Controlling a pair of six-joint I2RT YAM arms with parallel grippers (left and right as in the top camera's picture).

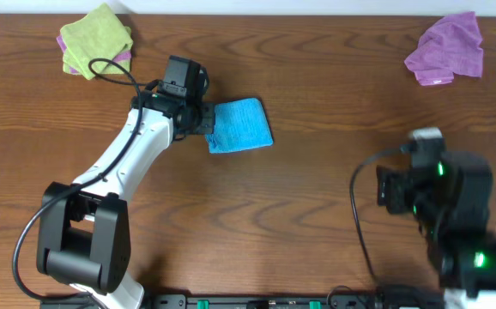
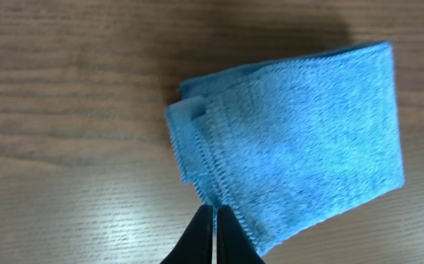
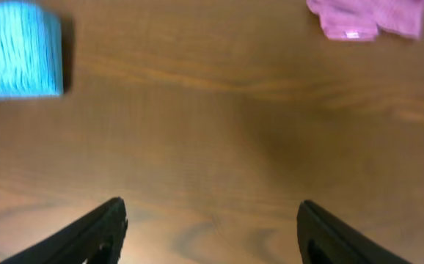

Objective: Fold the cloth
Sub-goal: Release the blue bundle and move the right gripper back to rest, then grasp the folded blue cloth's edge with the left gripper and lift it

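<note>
On the wooden table [image 1: 317, 215] seen from overhead, the folded blue cloth [image 1: 241, 125] lies left of centre, with the left gripper [image 1: 203, 120] at its left edge. In the left wrist view the jaws are pressed together at the stitched hem [image 2: 212, 172]; I cannot tell whether fabric is caught. A neat fold needs every layer pinched and the edges aligned. In the right wrist view, the right gripper [image 3: 212, 235] is spread wide and empty, well apart from the cloth.

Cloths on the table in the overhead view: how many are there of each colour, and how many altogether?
Blue cloth: 1
Purple cloth: 1
Yellow-green cloth: 1
Total: 3
A pink edge peeks out from under the yellow-green cloth. It may be a fourth cloth, but too little of it shows to tell.
</note>
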